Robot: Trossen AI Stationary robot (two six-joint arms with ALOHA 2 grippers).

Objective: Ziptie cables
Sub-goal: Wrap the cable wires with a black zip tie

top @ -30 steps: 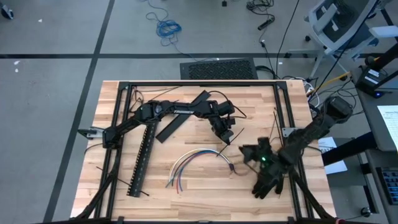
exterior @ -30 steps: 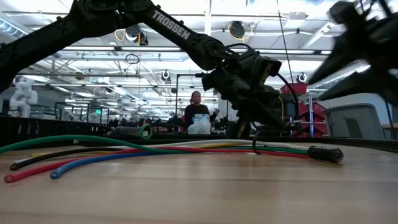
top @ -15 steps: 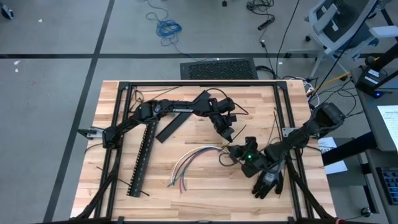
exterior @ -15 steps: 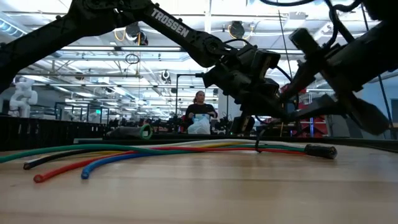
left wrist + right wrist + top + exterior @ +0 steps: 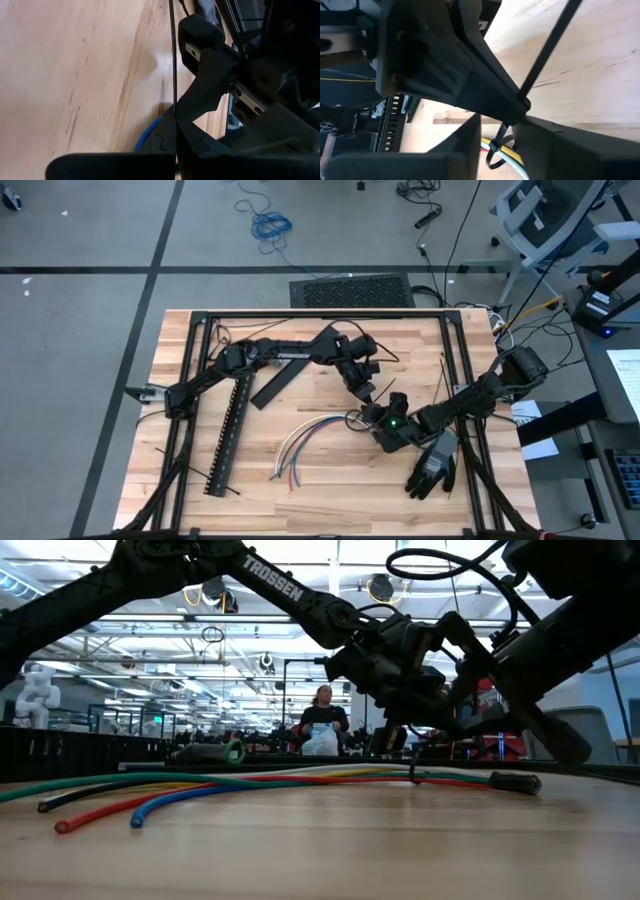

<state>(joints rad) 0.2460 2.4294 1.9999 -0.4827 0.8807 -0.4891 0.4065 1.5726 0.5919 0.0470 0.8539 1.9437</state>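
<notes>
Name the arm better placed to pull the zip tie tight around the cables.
Probably the left. The left gripper is shut on the zip tie looped around the cables; the right gripper sits beside that loop.

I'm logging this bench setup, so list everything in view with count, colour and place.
cables: one bundle, blue, white, yellow, red, green; table centre.
zip tie: one, black, looped round the cables, tail in the left gripper.
glove: one, black, near right edge.
perforated strip: one, black, left side.
flat bar: one, black, under the left arm.
table: one, wooden.
left gripper: shut on the tie tail.
right gripper: beside the tie.
</notes>
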